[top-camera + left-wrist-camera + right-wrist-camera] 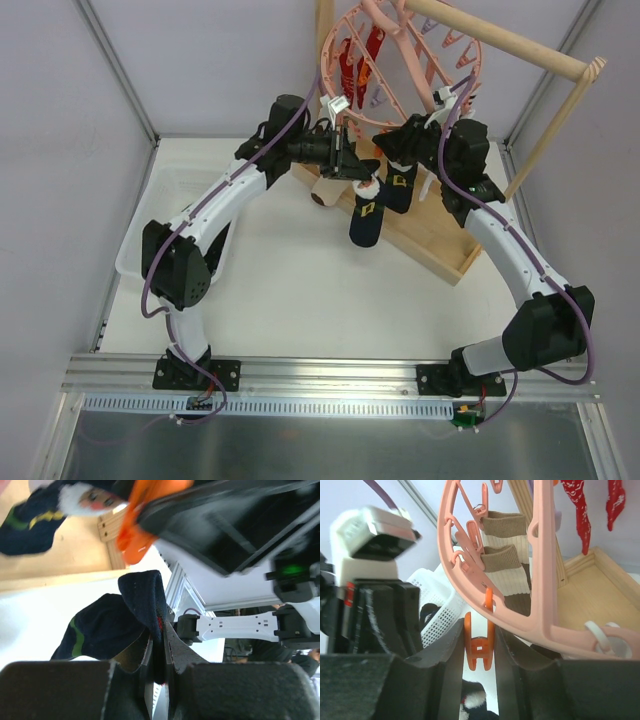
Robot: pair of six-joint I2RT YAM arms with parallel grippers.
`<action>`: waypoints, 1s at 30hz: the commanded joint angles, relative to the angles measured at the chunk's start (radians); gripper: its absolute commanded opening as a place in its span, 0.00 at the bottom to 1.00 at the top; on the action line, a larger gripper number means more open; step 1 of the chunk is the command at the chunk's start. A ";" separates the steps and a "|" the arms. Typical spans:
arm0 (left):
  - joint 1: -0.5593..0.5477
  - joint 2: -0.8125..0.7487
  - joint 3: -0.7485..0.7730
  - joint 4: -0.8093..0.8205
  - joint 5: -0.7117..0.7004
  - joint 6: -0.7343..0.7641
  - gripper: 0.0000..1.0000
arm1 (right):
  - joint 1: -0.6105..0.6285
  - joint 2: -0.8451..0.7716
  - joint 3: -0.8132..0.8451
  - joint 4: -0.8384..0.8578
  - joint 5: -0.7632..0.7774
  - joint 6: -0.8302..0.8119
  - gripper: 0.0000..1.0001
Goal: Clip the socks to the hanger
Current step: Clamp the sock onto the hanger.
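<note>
Closest up, L claw (159, 645) is pinched tight on the sock (107, 630). Jaws nearly touch, w/ a fold of its dark rim between them; the rest bunches off to one side. Soft, light, limp stuff: no risk of breaking, but it droops & folds on itself. Best hold is right at the cuff edge, as now, w/ a thin fold sticking out past my tips for a clip to bite.

Just beyond hangs the orange clip (480, 652), w/ R claw (479, 630) squeezed on it from both sides. Clip's small, springy, slick plastic, so it could pop out if I press off-centre. It dangles from the hanger (543, 580), which prob. swings freely.

Pose: both arms stretched fwd & bent inward, wrists meeting under hanger's near rim at table's far side, L coming in from the left, R from the right.
</note>
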State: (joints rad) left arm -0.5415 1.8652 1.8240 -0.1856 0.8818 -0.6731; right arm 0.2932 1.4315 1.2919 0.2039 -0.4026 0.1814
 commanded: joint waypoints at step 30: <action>0.006 -0.038 -0.068 0.035 -0.184 -0.174 0.00 | 0.021 -0.036 0.058 0.008 0.091 -0.092 0.01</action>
State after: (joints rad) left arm -0.5415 1.8645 1.7779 -0.1715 0.7219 -0.8280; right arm 0.3111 1.4315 1.2976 0.1852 -0.3435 0.0929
